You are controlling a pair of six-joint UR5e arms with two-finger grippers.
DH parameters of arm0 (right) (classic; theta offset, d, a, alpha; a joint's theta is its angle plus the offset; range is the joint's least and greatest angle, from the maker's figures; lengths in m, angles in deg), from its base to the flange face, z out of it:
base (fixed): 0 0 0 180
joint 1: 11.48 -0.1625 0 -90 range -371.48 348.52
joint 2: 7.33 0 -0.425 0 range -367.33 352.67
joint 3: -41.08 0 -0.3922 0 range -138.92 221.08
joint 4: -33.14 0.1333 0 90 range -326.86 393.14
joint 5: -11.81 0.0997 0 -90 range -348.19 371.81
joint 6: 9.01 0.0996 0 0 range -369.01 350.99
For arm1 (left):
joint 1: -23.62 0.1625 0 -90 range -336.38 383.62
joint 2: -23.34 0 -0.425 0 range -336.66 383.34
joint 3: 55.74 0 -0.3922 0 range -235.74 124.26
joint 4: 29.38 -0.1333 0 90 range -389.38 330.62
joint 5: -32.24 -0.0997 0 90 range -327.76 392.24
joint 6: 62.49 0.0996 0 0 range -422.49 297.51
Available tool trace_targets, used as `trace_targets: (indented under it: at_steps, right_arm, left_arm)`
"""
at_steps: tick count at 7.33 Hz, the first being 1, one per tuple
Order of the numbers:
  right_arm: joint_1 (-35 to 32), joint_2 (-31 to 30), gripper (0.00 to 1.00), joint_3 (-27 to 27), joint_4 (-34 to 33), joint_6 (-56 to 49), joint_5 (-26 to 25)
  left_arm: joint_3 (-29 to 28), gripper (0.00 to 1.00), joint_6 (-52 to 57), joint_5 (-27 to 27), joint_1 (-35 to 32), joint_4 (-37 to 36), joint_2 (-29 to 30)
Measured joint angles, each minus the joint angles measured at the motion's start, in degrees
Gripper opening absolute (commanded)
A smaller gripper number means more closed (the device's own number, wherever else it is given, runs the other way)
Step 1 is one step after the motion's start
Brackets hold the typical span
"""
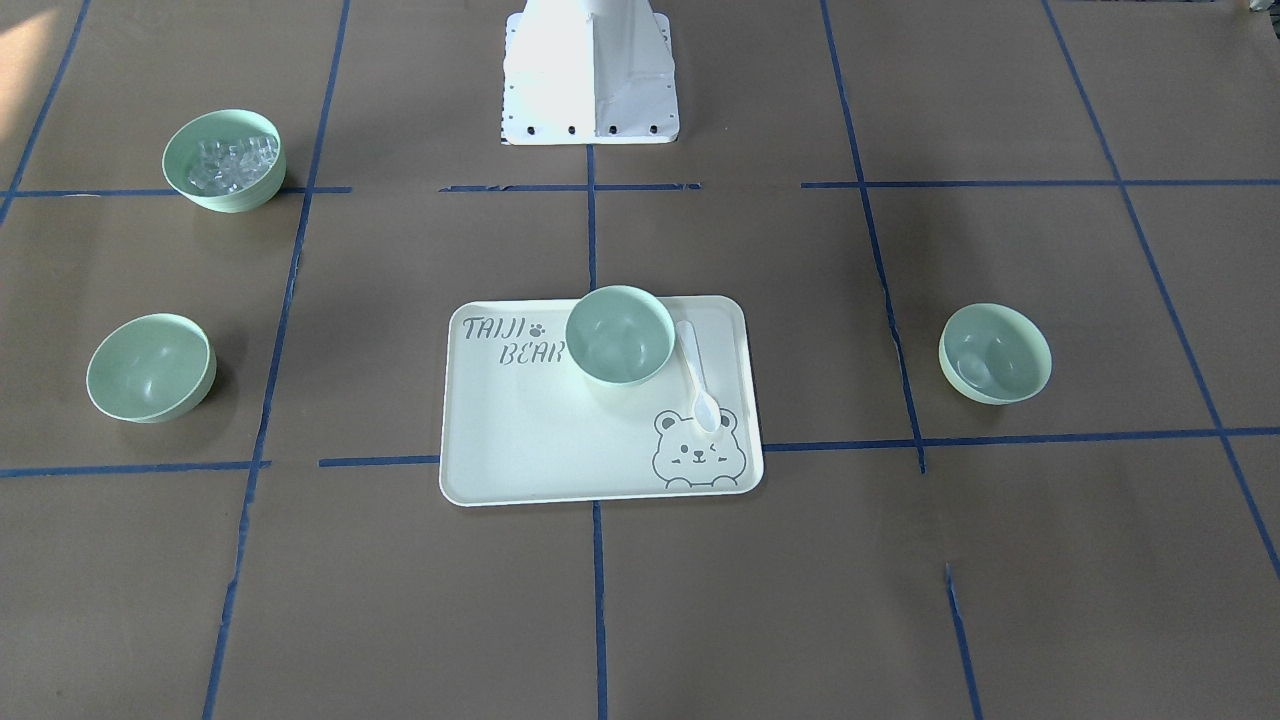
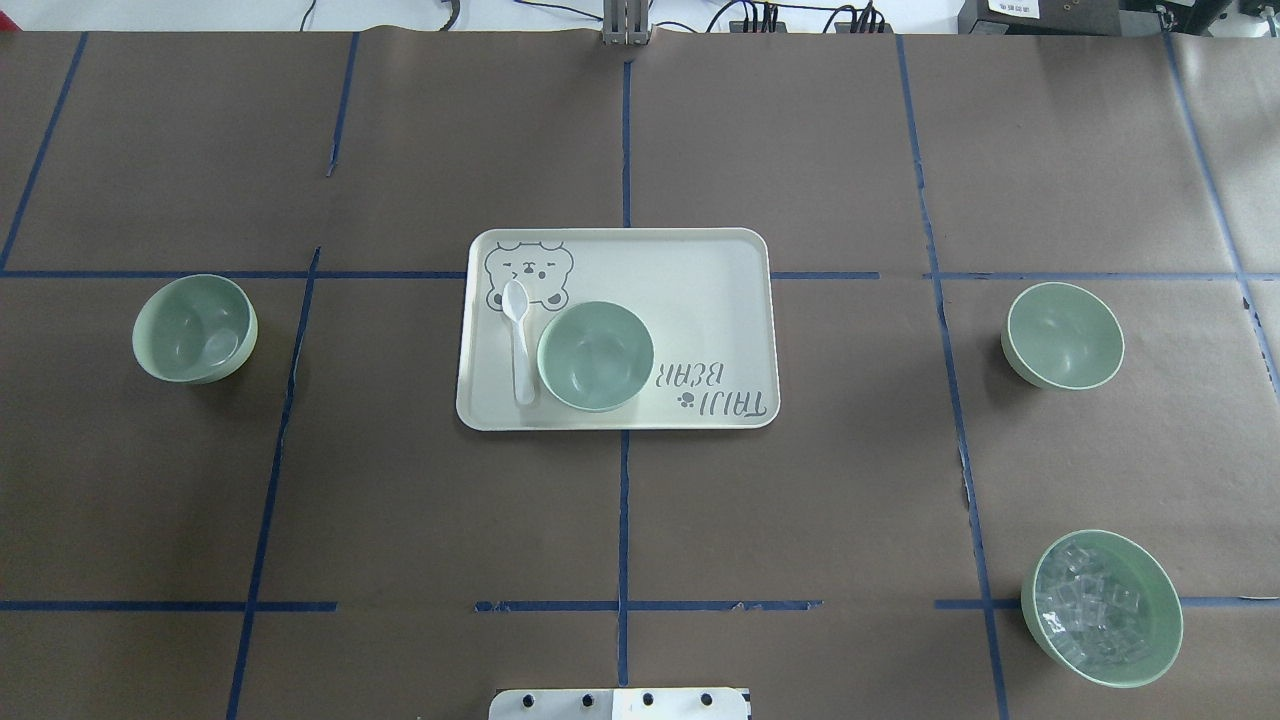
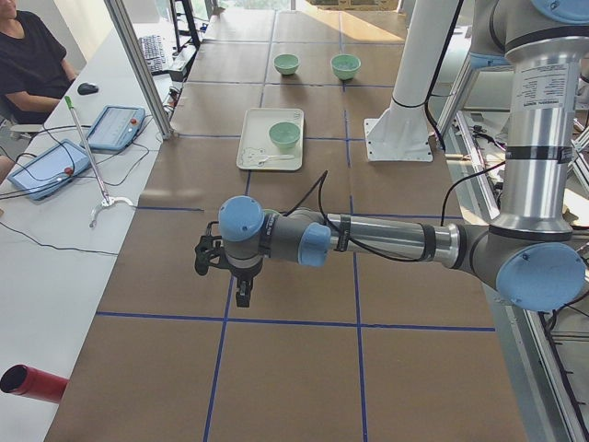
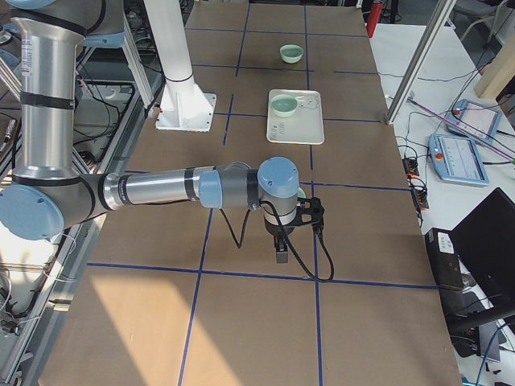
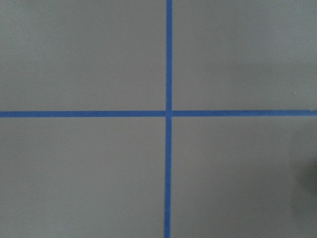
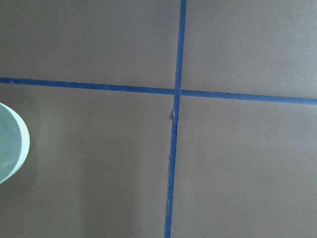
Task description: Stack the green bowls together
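Left gripper (image 3: pixel 241 296): you see it only from the side camera, pointing straight down over the table (image 2: pixel 800 500). Whether its fingers are apart or together cannot be told.
Right gripper (image 4: pixel 280 253): the same for you here: side camera only, pointing down, fingers' spread not readable.
Left arm (image 3: pixel 386 238): forearm stretched out level and low over the table, wrist bent down. Its camera looks onto a tape cross (image 5: pixel 169 113).
Right arm (image 4: pixel 161 189): forearm level, wrist turned down. Its camera shows another tape cross and, at the left edge, a green rim (image 6: pixel 12 144), likely the right bowl's.
Left bowl (image 2: pixel 195 328): upright on the table at the robot's left, well apart from the tray (image 2: pixel 700 245).
Tray bowl (image 2: pixel 595 355): upright on the tray, toward the robot's edge of it, just beside the spoon (image 2: pixel 518 340).
Right bowl (image 2: pixel 1063 335): upright on the table at the robot's right, well apart from the tray.
Ice bowl (image 2: pixel 1101 608): holds clear cubes, on the robot's right, nearer the base than the right bowl.
Stack: you have four bowls standing singly, none inside another.
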Motion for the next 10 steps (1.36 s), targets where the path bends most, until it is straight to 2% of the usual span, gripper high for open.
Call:
trace_targets:
  at_steps: [2, 3, 7, 9, 10]
  right_arm:
    - [0.0, 0.0, 1.00, 0.4, 0.0, 0.1, 0.8]
    - [0.0, 0.0, 1.00, 0.4, 0.0, 0.2, 1.1]
    - [0.4, 0.6, 1.00, 0.5, 0.0, 4.3, 3.7]
    - [1.5, 1.7, 1.00, 0.5, 0.0, 7.8, 3.7]
    - [2.0, 2.1, 1.00, 0.5, 0.0, 8.9, 3.7]
  left_arm:
    - [1.9, 1.00, -13.3, 0.1, 7.6, 7.7, -0.2]
    - [1.9, 0.99, -18.8, -1.7, 11.1, 11.6, -0.4]
    - [-1.3, 0.93, -41.4, -13.0, 24.9, 26.5, -0.5]
    - [-3.7, 0.93, -45.4, -14.4, 28.2, 30.8, -0.1]
    - [-4.5, 0.85, -45.8, -15.6, 29.7, 31.3, 0.1]
